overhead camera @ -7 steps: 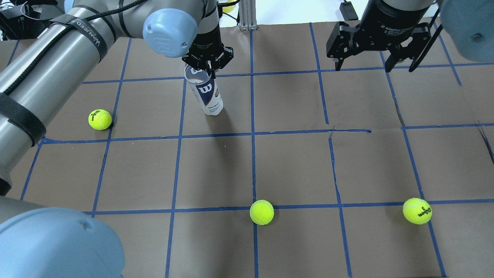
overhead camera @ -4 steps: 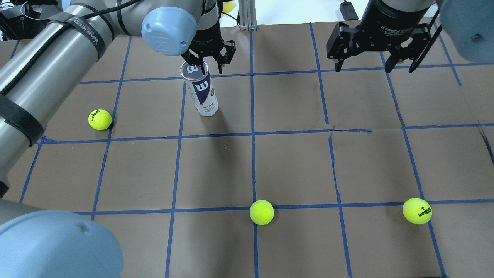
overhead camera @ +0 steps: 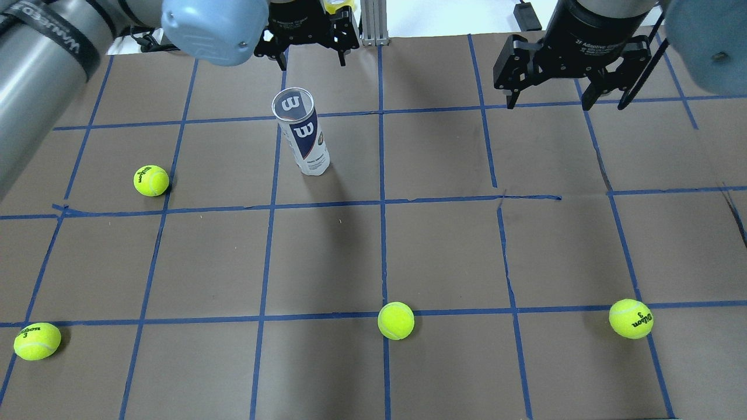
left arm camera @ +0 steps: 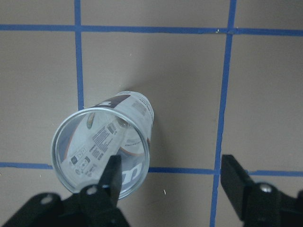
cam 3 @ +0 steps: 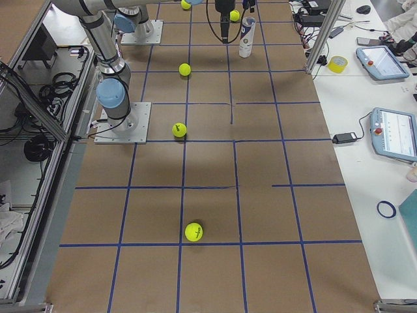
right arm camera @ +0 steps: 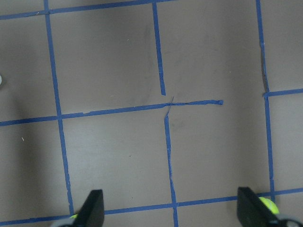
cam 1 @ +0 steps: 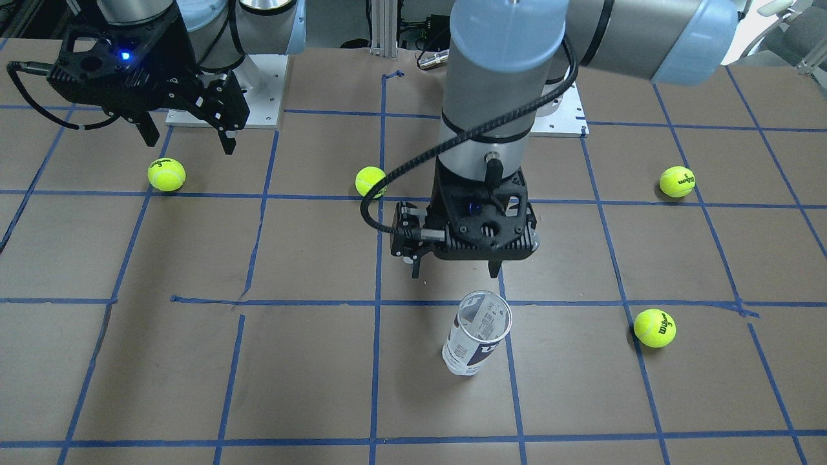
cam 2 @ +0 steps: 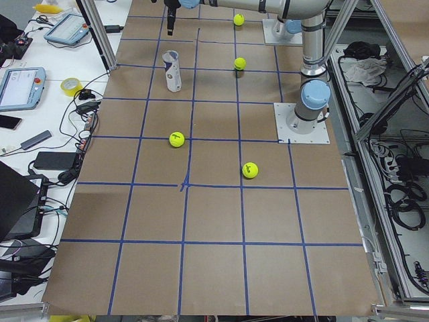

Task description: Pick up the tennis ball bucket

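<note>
The tennis ball bucket (overhead camera: 300, 131) is a clear can with a white and navy Wilson label. It stands upright on the brown table, open-topped and empty, and also shows in the front view (cam 1: 477, 336) and in the left wrist view (left arm camera: 104, 151). My left gripper (overhead camera: 312, 58) is open and empty. It hangs above the bucket without touching it, a little toward the robot's side in the front view (cam 1: 457, 274), with its left finger (left arm camera: 111, 177) over the rim. My right gripper (overhead camera: 550, 104) is open and empty, high over the far right of the table.
Several yellow-green tennis balls lie loose on the table: one (overhead camera: 151, 180) left of the bucket, one (overhead camera: 37, 340) at the near left, one (overhead camera: 395, 320) at the near middle, one (overhead camera: 631, 318) at the near right. Blue tape lines grid the brown paper.
My left gripper has let go of the bucket's rim, opened and risen away from it. The bucket has gone from tilted to standing upright. The right arm has not moved.
</note>
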